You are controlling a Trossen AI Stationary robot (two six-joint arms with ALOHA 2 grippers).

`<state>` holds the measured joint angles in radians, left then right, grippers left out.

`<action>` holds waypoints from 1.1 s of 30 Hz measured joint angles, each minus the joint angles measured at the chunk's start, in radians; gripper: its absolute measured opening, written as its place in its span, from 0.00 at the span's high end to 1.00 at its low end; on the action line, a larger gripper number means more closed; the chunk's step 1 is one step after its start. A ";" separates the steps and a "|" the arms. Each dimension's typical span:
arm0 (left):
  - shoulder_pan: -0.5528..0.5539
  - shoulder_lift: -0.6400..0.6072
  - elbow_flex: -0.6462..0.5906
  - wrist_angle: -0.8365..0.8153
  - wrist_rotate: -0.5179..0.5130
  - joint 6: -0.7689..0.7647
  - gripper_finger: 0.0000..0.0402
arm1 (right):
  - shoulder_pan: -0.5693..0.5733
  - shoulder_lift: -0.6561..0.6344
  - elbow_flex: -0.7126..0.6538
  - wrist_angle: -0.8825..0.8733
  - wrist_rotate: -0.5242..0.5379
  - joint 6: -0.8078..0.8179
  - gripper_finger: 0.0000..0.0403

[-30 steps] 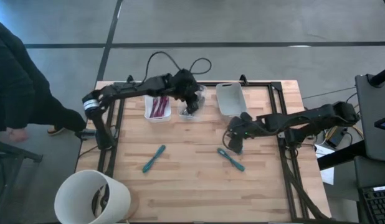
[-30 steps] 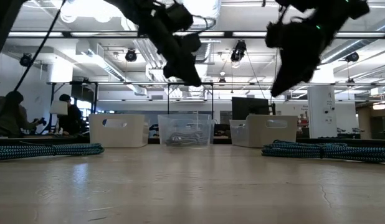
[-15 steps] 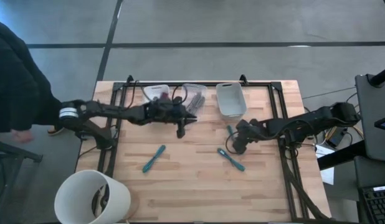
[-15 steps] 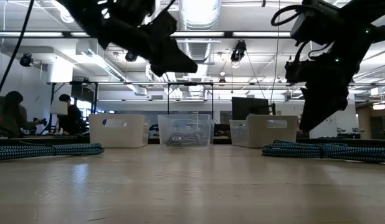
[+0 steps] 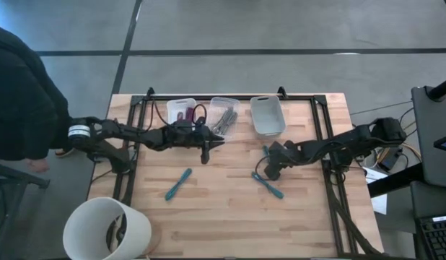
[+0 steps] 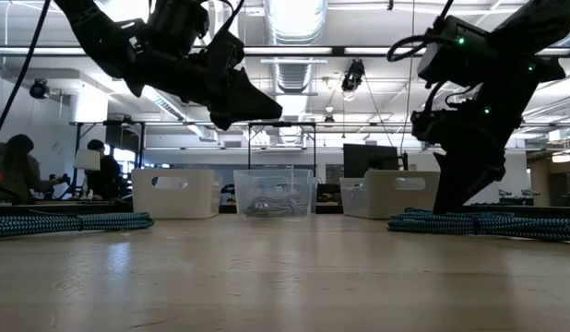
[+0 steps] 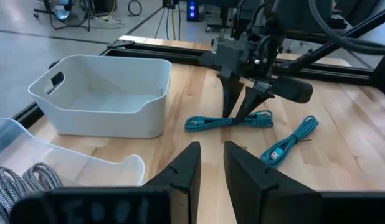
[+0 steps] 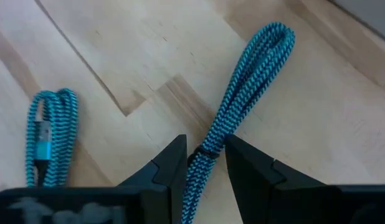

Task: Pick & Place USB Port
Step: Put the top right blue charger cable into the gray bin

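Observation:
Three teal braided USB cable bundles lie on the wooden table. One [image 5: 265, 152] lies right under my right gripper [image 5: 268, 165], a second [image 5: 268, 185] just nearer the front edge, a third [image 5: 178, 184] at left centre. My right gripper [image 8: 205, 146] points steeply down, open, with a finger on either side of the first bundle [image 8: 242, 81] near its tied middle. Whether they touch it does not show. My left gripper [image 7: 211, 149] hangs level above the table's middle [image 5: 208, 148], pointing right, a small gap between its fingers and nothing in it.
Three bins stand along the far edge: a white one with dark red things [image 5: 181, 110], a clear one with grey cables [image 5: 223, 114] and an empty white one [image 5: 266, 115]. A white bucket [image 5: 107, 227] stands off the near left corner, a person [image 5: 21, 94] to the left.
My left gripper has drawn back from over the clear bin toward the table's middle and tipped up from pointing down to nearly level. My right gripper has come down onto the teal bundle and rolled a little, its fingers now astride it.

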<state>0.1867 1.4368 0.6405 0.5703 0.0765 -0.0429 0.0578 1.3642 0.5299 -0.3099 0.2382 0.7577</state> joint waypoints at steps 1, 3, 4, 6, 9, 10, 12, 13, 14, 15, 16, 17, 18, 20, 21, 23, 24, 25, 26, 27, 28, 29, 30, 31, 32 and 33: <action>0.000 0.000 -0.001 -0.001 0.000 0.000 0.82 | 0.000 0.007 0.000 0.001 0.000 0.002 0.74; 0.000 0.000 -0.001 -0.001 0.000 0.000 0.82 | 0.000 0.025 0.000 0.007 0.012 0.002 0.73; 0.000 0.000 -0.001 -0.001 0.000 0.000 0.82 | 0.000 0.034 0.000 0.008 0.019 0.007 0.74; 0.000 0.000 -0.001 -0.002 0.000 0.000 0.82 | 0.000 0.049 0.001 0.008 0.027 0.033 0.75; 0.000 0.000 -0.002 -0.002 0.000 0.000 0.82 | 0.000 0.056 0.005 0.006 0.024 0.038 0.78; 0.000 0.000 -0.002 -0.002 0.000 0.000 0.82 | 0.000 0.056 0.005 0.004 0.022 0.038 0.80; 0.000 0.000 -0.002 -0.003 0.000 0.000 0.82 | -0.001 0.051 0.005 0.003 0.016 0.037 0.84; 0.000 0.000 -0.002 -0.002 0.000 0.000 0.82 | -0.001 0.047 0.006 0.004 0.011 0.037 0.86; 0.000 0.000 -0.002 -0.002 0.000 0.000 0.82 | 0.000 0.042 0.005 0.003 0.005 0.037 0.88; 0.000 0.000 -0.003 -0.003 0.000 -0.001 0.82 | 0.000 0.037 0.006 0.003 0.001 0.037 0.90; 0.000 0.000 -0.004 -0.003 0.000 -0.003 0.82 | 0.000 0.031 0.006 0.003 0.001 0.037 0.92; 0.000 0.000 -0.004 -0.003 0.000 -0.005 0.82 | 0.001 0.025 0.008 0.002 0.000 0.034 0.93; 0.000 0.000 -0.004 -0.003 0.000 -0.008 0.82 | 0.001 0.018 0.011 0.001 0.000 0.029 0.94; 0.000 0.000 -0.004 -0.003 0.000 -0.008 0.82 | 0.001 -0.001 0.023 0.000 -0.003 0.009 0.95; 0.000 0.000 -0.004 -0.003 0.000 -0.008 0.82 | 0.001 -0.013 0.032 0.000 -0.005 -0.007 0.95; 0.000 0.000 -0.005 -0.003 0.000 -0.008 0.82 | 0.000 -0.041 0.052 0.000 -0.003 -0.044 0.95; 0.000 0.000 -0.005 -0.003 0.000 -0.008 0.82 | -0.004 -0.058 0.066 0.000 0.005 -0.068 0.94; 0.000 0.000 -0.005 -0.003 0.000 -0.009 0.82 | -0.008 -0.075 0.079 0.001 0.024 -0.087 0.94; 0.000 0.000 -0.005 -0.003 0.000 -0.009 0.82 | -0.014 -0.092 0.092 0.001 0.052 -0.106 0.94; 0.000 0.000 -0.005 -0.003 0.000 -0.009 0.82 | -0.022 -0.112 0.108 0.001 0.085 -0.128 0.94; 0.000 0.000 -0.005 -0.003 0.000 -0.009 0.82 | -0.032 -0.129 0.123 0.002 0.119 -0.150 0.94; 0.000 0.000 -0.005 -0.003 0.000 -0.010 0.82 | -0.043 -0.146 0.137 0.002 0.151 -0.171 0.94; 0.000 0.000 -0.005 -0.004 0.000 -0.010 0.82 | -0.057 -0.162 0.153 0.001 0.179 -0.193 0.94; 0.000 0.000 -0.005 -0.004 0.000 -0.010 0.82 | -0.072 -0.177 0.168 0.003 0.202 -0.216 0.94; 0.000 0.000 -0.005 -0.005 0.000 -0.010 0.82 | -0.091 -0.191 0.181 0.004 0.218 -0.239 0.94; 0.000 0.000 -0.005 -0.005 0.000 -0.010 0.82 | -0.111 -0.203 0.193 0.003 0.231 -0.260 0.94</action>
<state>0.1867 1.4372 0.6357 0.5652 0.0769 -0.0525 -0.0536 1.1613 0.7230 -0.3069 0.4695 0.4974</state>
